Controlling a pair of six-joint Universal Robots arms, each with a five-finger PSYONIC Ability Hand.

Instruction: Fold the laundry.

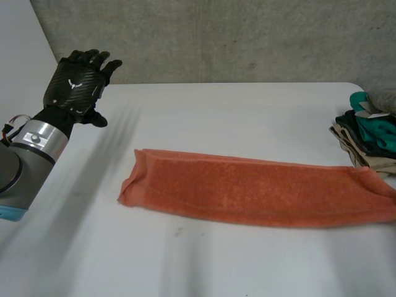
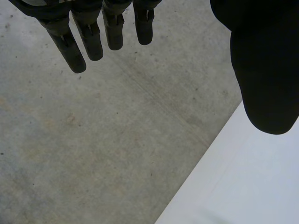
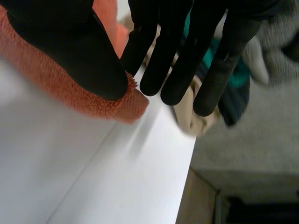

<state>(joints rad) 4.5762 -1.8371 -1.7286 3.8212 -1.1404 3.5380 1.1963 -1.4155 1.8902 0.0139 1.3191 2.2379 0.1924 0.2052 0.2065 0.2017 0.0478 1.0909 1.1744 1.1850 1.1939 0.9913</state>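
White table (image 1: 247,117): orange towel (image 1: 260,192) lies across middle as long strip, lengthwise fold looks done, cross folds left. Left hand (image 1: 77,83) hovers off far corner, fingers straight, empty. Right hand (image 3: 60,46) nearly closed, pinching towel's right end between thumb and fingers. Clothes pile (image 1: 368,133) beside it already folded

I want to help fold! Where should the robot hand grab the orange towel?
Probably at a short end. The orange towel lies flat as one long strip, so its middle offers nothing to pinch. Its left end's near corner bunches up slightly off the table. The open left robot hand could come in from the left and pinch there.
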